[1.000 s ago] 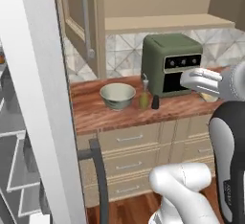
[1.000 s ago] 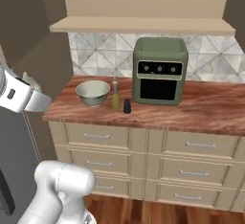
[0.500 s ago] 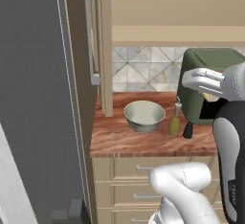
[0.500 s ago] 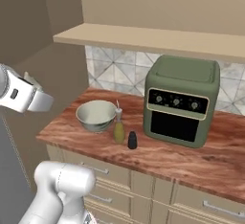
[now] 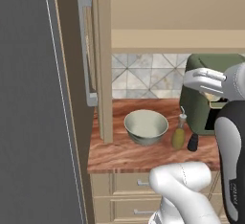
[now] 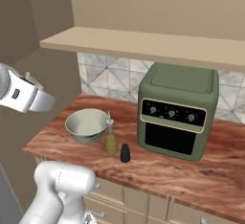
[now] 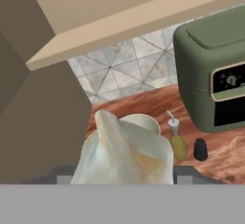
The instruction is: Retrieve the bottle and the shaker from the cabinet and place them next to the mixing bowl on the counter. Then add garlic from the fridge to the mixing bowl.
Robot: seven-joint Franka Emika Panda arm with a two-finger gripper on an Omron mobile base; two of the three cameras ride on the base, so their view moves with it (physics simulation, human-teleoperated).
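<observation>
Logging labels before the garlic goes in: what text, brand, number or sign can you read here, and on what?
None can be read.
Toaster oven: three knobs on a black panel, any marks around them too small to read.
Bottle: no label visible.
Shaker: plain dark.
Mixing bowl: unmarked.

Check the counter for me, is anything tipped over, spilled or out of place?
Nothing stands out. The mixing bowl, bottle and shaker stand upright together on the counter beside the toaster oven. The gripper holds the garlic.
</observation>
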